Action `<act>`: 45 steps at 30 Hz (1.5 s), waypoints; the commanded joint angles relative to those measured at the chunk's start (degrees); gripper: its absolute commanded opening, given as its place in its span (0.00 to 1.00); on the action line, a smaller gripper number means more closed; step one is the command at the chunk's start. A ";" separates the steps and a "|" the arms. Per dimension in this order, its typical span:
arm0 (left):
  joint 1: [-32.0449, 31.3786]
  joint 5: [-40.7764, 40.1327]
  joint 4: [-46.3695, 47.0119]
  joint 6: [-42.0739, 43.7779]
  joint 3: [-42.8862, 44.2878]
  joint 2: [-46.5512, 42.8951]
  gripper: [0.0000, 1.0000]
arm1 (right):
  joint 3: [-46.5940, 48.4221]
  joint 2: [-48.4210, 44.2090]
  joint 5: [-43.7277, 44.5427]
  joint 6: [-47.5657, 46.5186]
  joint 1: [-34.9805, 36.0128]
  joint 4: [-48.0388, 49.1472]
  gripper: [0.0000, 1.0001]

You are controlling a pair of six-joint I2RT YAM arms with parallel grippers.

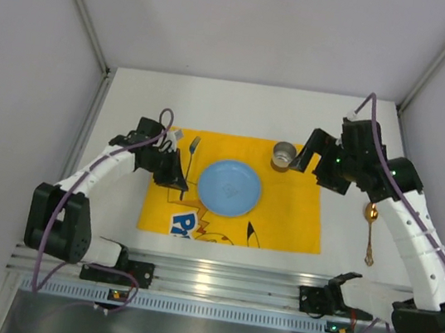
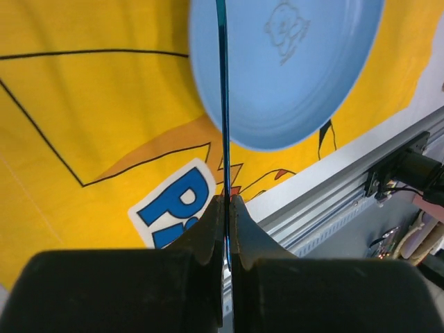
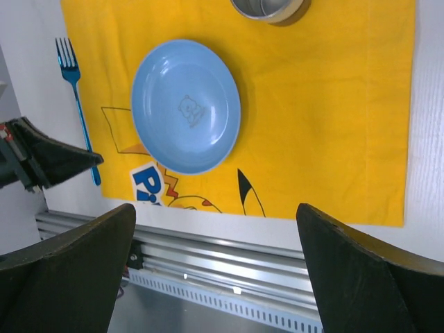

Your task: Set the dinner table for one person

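A yellow cartoon-printed mat [image 1: 291, 210] lies on the white dinner table [image 1: 240, 106]. A blue plate [image 1: 229, 188] sits at the mat's middle, and a metal cup [image 1: 285, 154] stands at its far right part. My left gripper [image 1: 177, 178] is shut on the handle of a blue fork [image 1: 191, 158] left of the plate, tines pointing away. In the left wrist view the gripper [image 2: 228, 208] pinches the fork [image 2: 223, 104] edge-on. My right gripper [image 1: 309, 158] is open and empty beside the cup; its jaws [image 3: 215, 211] stand wide apart.
A gold spoon [image 1: 371, 231] lies on the white table right of the mat. The ribbed aluminium rail [image 1: 222, 280] runs along the near edge. White walls close the table at the left, right and back.
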 commanded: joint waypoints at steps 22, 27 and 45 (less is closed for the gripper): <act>7.79 -1.83 -7.72 6.24 3.58 19.87 0.98 | -9.95 -3.11 -1.26 -12.65 -23.65 -2.49 1.00; 7.79 -7.02 -11.24 4.92 7.79 13.99 0.98 | -14.87 -0.38 2.78 -13.09 -33.57 -1.69 1.00; 7.70 -4.13 -5.44 3.34 3.50 5.63 0.98 | -21.03 25.89 14.22 -20.73 -49.58 11.12 0.90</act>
